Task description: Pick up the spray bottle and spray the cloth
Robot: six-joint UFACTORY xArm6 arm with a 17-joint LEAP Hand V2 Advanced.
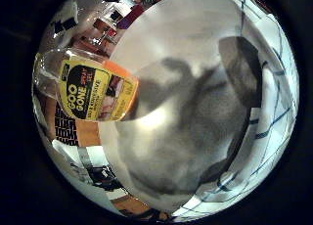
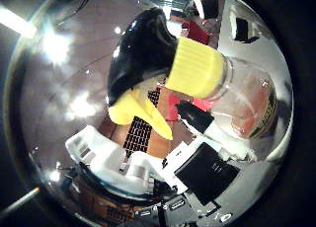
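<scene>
Spray bottle (image 2: 197, 71) is right against the palm: black nozzle head, yellow trigger (image 2: 140, 111) and yellow collar fill the thumb-side view, with no hand fingers closed round the neck, so not gripping it yet. Bottle still stands on the grey worktop (image 1: 195, 49). Checked cloth (image 1: 279, 102) lies at the worktop's far edge. Pick-up not done yet; next: close hand round bottle, lift it.

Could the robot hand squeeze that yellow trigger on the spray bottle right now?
No. The spray bottle sits close to the palm, but the robot hand does not hold it yet and no finger is on the yellow trigger.
</scene>
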